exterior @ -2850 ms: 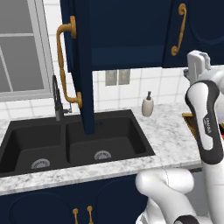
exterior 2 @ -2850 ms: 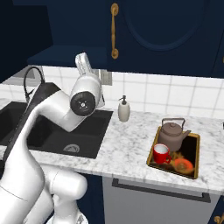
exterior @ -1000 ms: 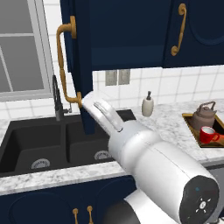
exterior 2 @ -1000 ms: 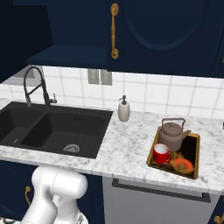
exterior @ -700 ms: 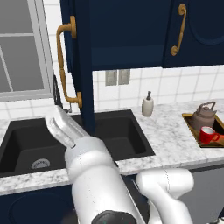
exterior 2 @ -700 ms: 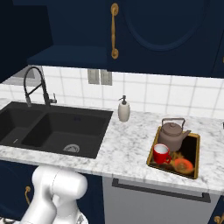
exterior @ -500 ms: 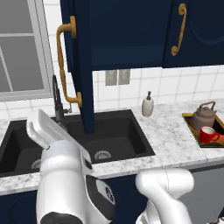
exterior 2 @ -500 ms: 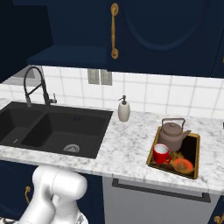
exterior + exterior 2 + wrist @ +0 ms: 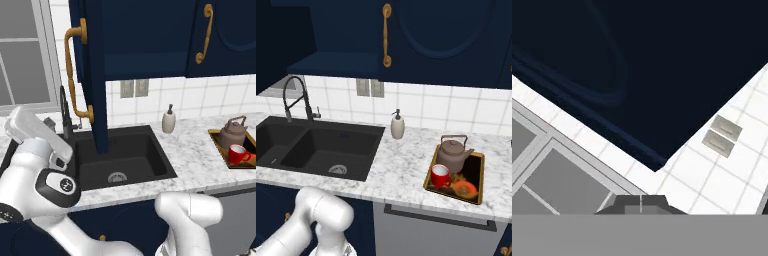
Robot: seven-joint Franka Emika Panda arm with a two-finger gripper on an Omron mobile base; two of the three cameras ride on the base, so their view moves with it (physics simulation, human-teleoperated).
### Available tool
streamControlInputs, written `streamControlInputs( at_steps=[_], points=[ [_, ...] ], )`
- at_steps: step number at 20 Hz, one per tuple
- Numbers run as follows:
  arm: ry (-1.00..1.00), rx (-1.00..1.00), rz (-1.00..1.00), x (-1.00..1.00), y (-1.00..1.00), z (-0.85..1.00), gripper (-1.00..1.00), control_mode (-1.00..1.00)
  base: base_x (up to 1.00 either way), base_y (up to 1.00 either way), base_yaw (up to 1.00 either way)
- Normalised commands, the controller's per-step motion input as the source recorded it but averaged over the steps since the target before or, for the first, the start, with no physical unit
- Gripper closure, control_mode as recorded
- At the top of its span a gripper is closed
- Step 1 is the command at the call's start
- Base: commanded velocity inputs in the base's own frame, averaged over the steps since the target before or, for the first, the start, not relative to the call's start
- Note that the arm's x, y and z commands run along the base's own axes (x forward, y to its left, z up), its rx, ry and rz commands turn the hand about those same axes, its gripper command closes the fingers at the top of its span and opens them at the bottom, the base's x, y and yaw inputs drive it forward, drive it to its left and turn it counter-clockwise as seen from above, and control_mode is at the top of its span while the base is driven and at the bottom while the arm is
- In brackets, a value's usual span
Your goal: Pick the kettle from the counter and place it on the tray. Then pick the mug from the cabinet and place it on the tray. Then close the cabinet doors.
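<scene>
the left base view looks forward and down from behind the arm on its left, facing the sink (image 9: 120, 160) with the open cabinet door (image 9: 92, 75) edge-on and close in front. the right base view looks from the other side, squarer to the wall. both share the counter (image 9: 401, 165), soap bottle (image 9: 398, 126) and tray (image 9: 455, 175). the hand view sits close under the door (image 9: 637, 65), rolled, taking in tiled wall and window panes (image 9: 557, 175).

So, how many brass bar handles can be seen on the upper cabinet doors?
2: one handle on the open left door, one handle on the closed right door. More may be out of frame.
</scene>
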Motion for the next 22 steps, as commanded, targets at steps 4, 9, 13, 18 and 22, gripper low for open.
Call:
streamControlInputs(
  at_steps=[4, 9, 13, 18, 22],
  points=[
    [0.0, -0.02, -0.24, 0.75, -0.74, 0.36, 1.0, -1.0, 0.0, 0.0, 0.0],
    [-0.01, 0.01, -0.11, -0.02, -1.0, 0.58, 1.0, -1.0, 0.0, 0.0, 0.0],
    [-0.09, 0.02, -0.02, -0.29, -1.0, 0.61, 1.0, -1.0, 0.0, 0.0, 0.0],
    [0.03, 0.03, 0.02, -0.01, -1.0, 0.15, 1.0, -1.0, 0.0, 0.0, 0.0],
    [0.02, 0.12, 0.02, 0.32, -1.0, 0.0, 1.0, -1.0, 0.0, 0.0, 0.0]
  ],
)
